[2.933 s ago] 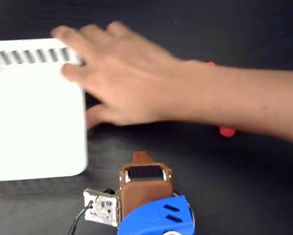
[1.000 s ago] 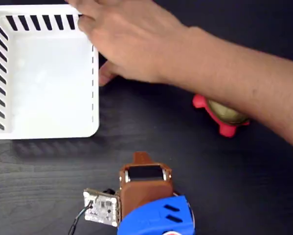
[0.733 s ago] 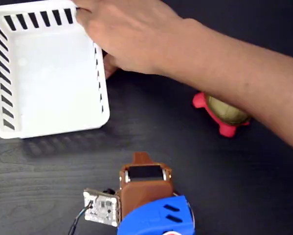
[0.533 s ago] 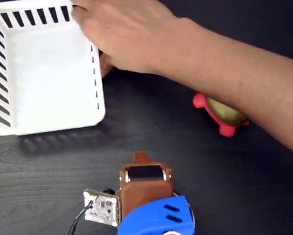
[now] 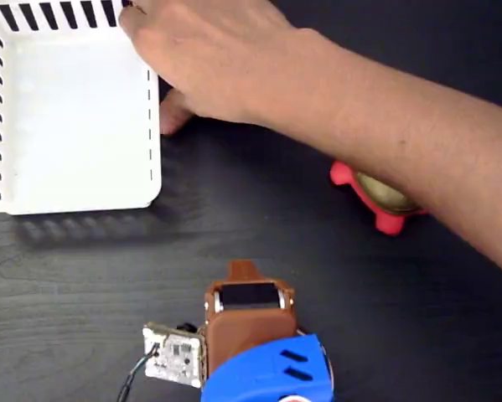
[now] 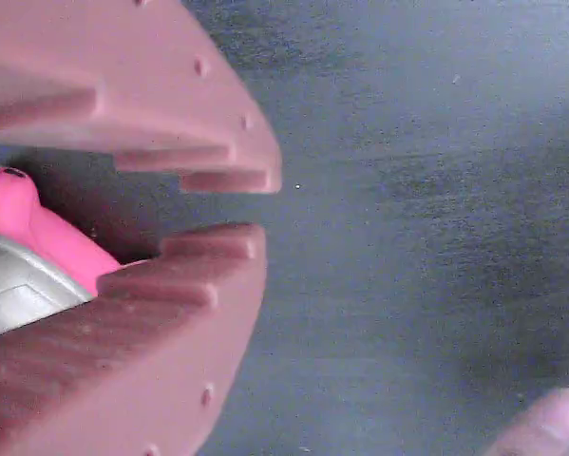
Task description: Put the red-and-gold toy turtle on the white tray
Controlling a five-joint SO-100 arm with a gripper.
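The gripper [image 6: 260, 207] shows its jaws in the wrist view only: two brown serrated fingers with a narrow gap between the tips, nothing clamped in that gap. Behind the fingers, at the left edge of that view, part of the red-and-gold toy turtle [image 6: 32, 261] is visible, a coral-pink limb and a patch of gold shell; whether a finger touches it cannot be determined. In the fixed view the arm [image 5: 251, 339] sits at the bottom centre, apparently folded back, with its jaws hidden from that camera. There the turtle [image 5: 376, 197] lies on the dark table [image 5: 318, 276] to the right, partly covered by a person's forearm, and well apart from the white tray [image 5: 66, 117] at upper left. A person's hand [image 5: 209, 59] rests on the tray's far right corner and appears to be positioning it. Assessment: the task has not begun in earnest; the turtle is ungrasped and the tray empty. The next move calls for waiting until the hand and forearm clear, then widening the jaws, reaching to the turtle and closing across its shell. Only the fixed view shows the tray and the hand on it; only the wrist view shows the jaw gap, plus a blurred fingertip [image 6: 550, 423] at lower right.
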